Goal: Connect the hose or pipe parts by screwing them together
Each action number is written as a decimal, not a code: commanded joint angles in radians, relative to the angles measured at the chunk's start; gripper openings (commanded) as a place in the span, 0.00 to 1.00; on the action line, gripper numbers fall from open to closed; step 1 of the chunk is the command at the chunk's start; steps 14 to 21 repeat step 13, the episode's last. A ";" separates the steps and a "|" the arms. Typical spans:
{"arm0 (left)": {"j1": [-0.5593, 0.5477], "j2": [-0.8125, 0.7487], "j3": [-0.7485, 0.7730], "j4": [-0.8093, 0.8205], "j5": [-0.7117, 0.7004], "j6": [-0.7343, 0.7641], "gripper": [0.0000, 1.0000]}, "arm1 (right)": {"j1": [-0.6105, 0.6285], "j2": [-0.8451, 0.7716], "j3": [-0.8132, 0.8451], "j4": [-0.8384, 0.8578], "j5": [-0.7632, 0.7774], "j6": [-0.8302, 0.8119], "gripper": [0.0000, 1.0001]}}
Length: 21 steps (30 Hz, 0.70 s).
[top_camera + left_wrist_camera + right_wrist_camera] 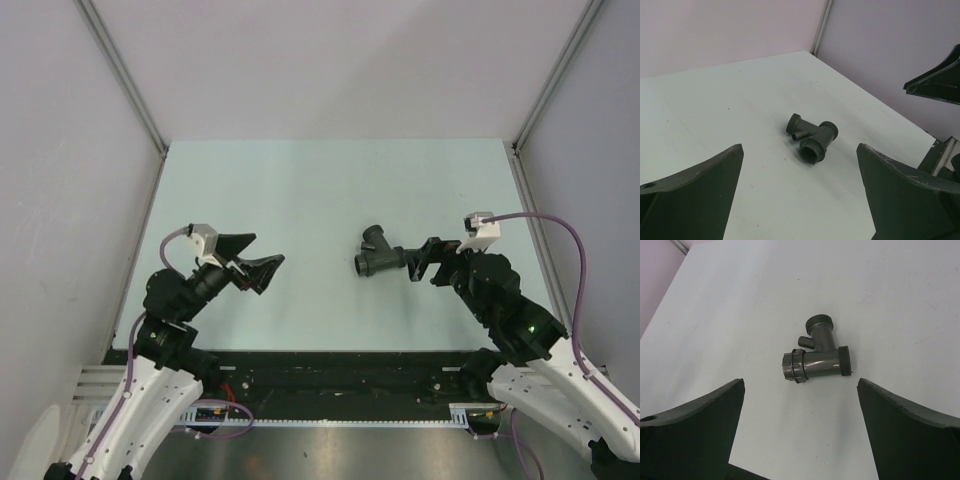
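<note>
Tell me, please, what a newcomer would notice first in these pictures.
The eye goes first to the branched dark grey pipe fitting, lying alone near the middle of the pale table. Next come the two black pincers, both wide open and holding nothing: the right pincer close beside the fitting, the left pincer farther off and pointing towards it.

The fingers [695,195] of the left pincer [270,248] and the fingers [910,430] of the right pincer [416,260] run off the lower edge of their own wrist views, and the top view is too coarse to show whether the right pincer touches the pipe fitting [378,256].
</note>
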State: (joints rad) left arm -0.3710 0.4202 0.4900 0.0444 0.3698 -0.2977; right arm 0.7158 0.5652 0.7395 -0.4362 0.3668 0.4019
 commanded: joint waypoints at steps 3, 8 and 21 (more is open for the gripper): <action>0.004 0.006 -0.004 0.017 -0.002 -0.006 1.00 | -0.001 0.012 0.000 0.034 0.020 -0.008 1.00; 0.003 0.006 -0.007 0.017 -0.011 -0.001 1.00 | 0.001 0.007 0.000 0.037 0.015 -0.003 1.00; 0.003 0.012 -0.007 0.018 -0.011 0.000 1.00 | 0.001 0.016 0.000 0.042 -0.002 0.014 1.00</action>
